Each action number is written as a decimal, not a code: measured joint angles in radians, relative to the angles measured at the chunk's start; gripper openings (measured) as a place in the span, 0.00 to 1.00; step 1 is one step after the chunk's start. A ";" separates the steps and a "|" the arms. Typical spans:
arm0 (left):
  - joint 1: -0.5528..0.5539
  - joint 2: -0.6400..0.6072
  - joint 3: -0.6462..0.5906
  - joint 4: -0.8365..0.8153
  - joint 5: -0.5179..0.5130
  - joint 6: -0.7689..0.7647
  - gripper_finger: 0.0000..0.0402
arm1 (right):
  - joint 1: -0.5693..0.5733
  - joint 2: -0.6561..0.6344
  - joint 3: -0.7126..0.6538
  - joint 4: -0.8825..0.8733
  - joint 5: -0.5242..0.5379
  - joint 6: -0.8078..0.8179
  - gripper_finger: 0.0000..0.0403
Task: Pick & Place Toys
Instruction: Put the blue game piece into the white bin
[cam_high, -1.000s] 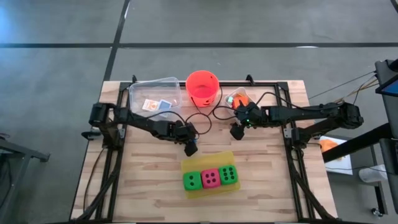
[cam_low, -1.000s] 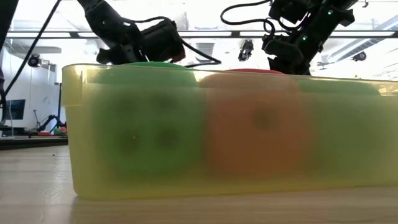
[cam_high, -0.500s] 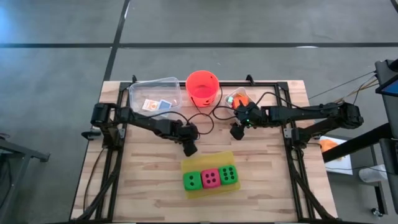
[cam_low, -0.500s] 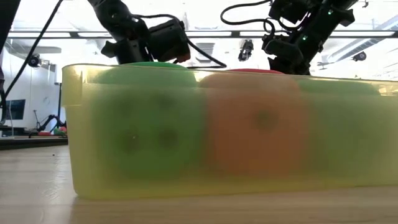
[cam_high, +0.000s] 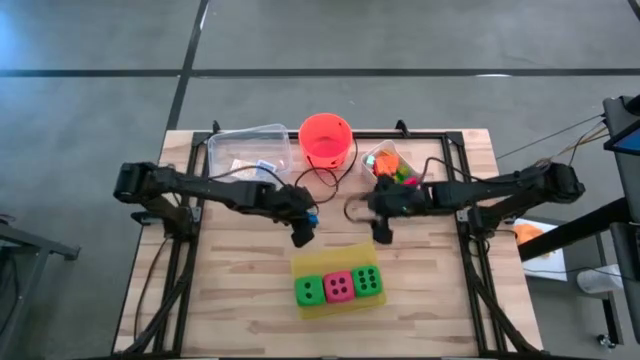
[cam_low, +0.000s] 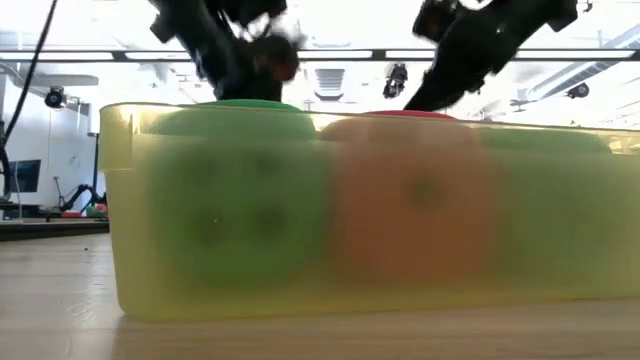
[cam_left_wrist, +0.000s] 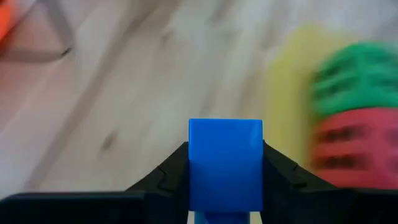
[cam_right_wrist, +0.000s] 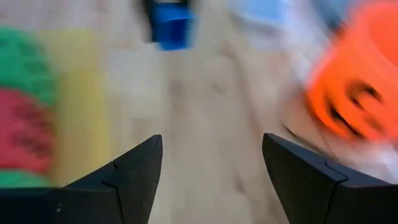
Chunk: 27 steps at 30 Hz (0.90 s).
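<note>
I've got a blue block (cam_left_wrist: 225, 163) pinched in the left gripper (cam_high: 301, 237), hovering at 11 o'clock off the yellow box (cam_high: 304, 264) holding the dice (cam_high: 339, 286); right gripper (cam_high: 381, 233) empty, jaws apart; next I'd carry and release it.

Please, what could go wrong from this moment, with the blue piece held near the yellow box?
The left gripper pinches the small blue plastic brick only at its sides, so it might slip out. The yellow box is already filled by the three foam dice, so a brick released there could bounce off. The open right gripper hangs nearby and the arms might collide.
</note>
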 joint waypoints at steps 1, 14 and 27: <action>0.000 -0.022 -0.001 0.025 0.035 0.010 0.30 | 0.026 0.000 0.000 0.021 -0.024 -0.036 0.67; 0.000 -0.096 -0.004 0.325 0.385 -0.115 0.30 | 0.250 0.010 0.000 0.360 -0.065 -0.330 0.67; -0.001 -0.055 -0.003 0.441 0.387 -0.170 0.30 | 0.248 0.102 0.071 0.359 0.000 -0.344 0.67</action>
